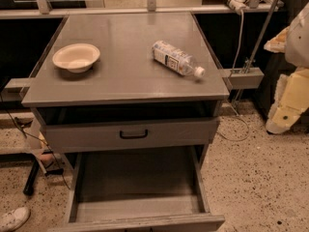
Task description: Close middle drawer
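The middle drawer (140, 185) is pulled far out of the grey cabinet at the bottom of the view. Its long shallow flat tray is empty, and only the top edge of its front panel (145, 222) shows; its handle is out of view. Above it, the top drawer (130, 135), with a taller front and a black handle (133, 134), stands slightly out. My arm shows as a pale white and yellowish shape at the right edge. My gripper (279, 122) hangs at the arm's lower end, to the right of the cabinet and apart from both drawers.
A white bowl (76, 57) and a plastic water bottle (176, 58) lying on its side rest on the cabinet top (125, 81). A cable and a metal stand (246, 71) are to the right. A white shoe (13, 219) is at the bottom left on the speckled floor.
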`<move>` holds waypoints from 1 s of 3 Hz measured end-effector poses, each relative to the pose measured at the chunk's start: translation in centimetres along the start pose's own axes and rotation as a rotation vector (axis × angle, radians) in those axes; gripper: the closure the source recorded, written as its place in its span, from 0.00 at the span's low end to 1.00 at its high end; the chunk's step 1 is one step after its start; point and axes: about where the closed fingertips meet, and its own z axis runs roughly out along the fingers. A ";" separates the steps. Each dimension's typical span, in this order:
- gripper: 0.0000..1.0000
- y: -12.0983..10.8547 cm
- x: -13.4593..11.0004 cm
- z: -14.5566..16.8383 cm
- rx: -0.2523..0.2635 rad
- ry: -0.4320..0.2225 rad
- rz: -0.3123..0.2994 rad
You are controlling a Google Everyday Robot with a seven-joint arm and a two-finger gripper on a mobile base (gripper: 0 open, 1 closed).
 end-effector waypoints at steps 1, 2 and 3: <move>0.00 0.0 0.0 0.0 0.000 0.000 0.000; 0.20 0.0 0.0 0.0 0.000 0.000 0.000; 0.43 0.0 0.0 0.0 0.000 0.000 0.000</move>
